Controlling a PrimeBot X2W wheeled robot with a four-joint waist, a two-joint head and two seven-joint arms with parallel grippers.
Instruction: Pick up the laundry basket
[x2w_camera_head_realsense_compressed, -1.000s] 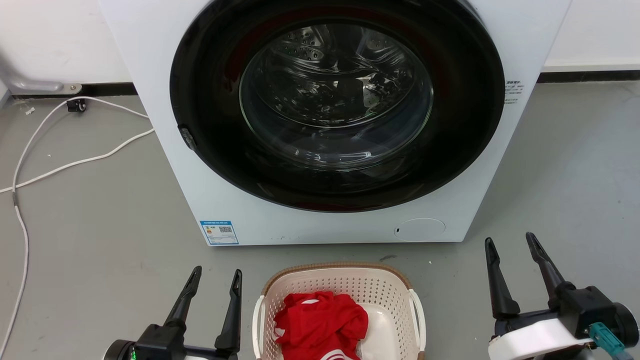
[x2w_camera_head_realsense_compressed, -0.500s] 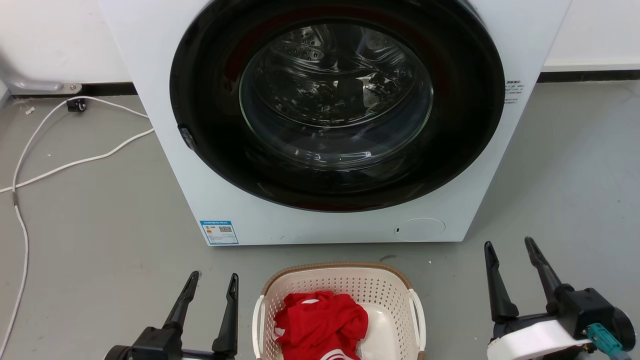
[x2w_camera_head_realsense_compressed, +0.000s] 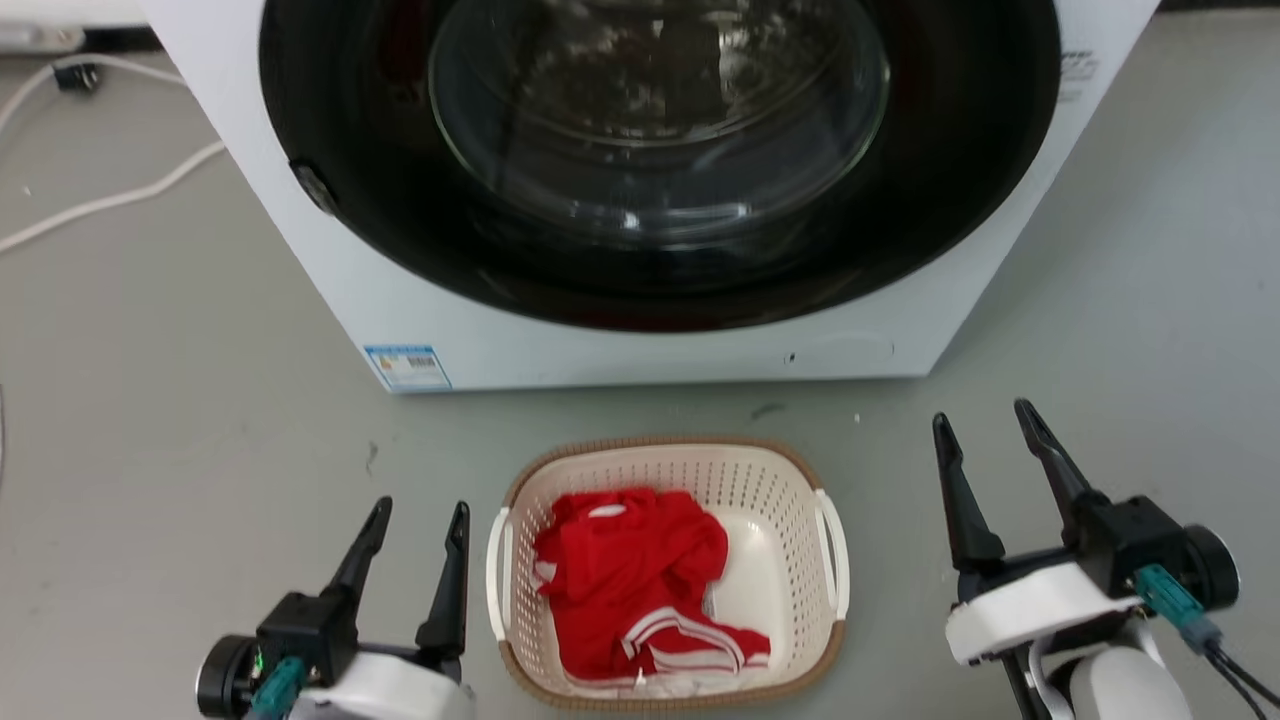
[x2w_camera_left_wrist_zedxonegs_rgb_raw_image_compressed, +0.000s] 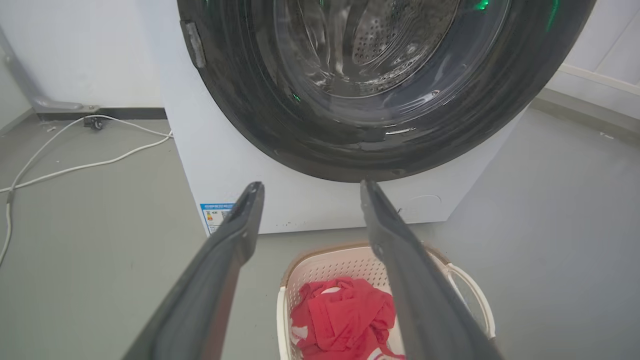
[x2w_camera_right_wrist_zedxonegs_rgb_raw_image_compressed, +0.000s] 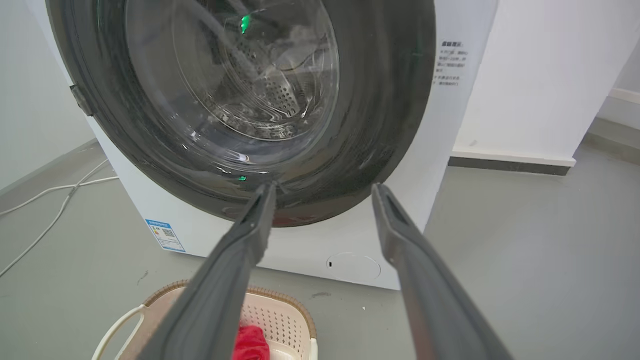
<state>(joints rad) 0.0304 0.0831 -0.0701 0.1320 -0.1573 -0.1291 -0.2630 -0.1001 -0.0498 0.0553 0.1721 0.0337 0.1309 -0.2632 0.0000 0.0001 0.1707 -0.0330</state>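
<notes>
Cream laundry basket (x2w_camera_head_realsense_compressed: 700, 470) lies between your empty, spread hands: left hand (x2w_camera_head_realsense_compressed: 421, 506) just beside it, right hand (x2w_camera_head_realsense_compressed: 981, 413) farther off.

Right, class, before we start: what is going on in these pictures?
A two-armed robot faces a laundry basket standing on the floor in front of a washing machine. A red garment lies in the basket. The left gripper and right gripper are open on either side of it, touching nothing. Nothing is lifted yet.
</notes>
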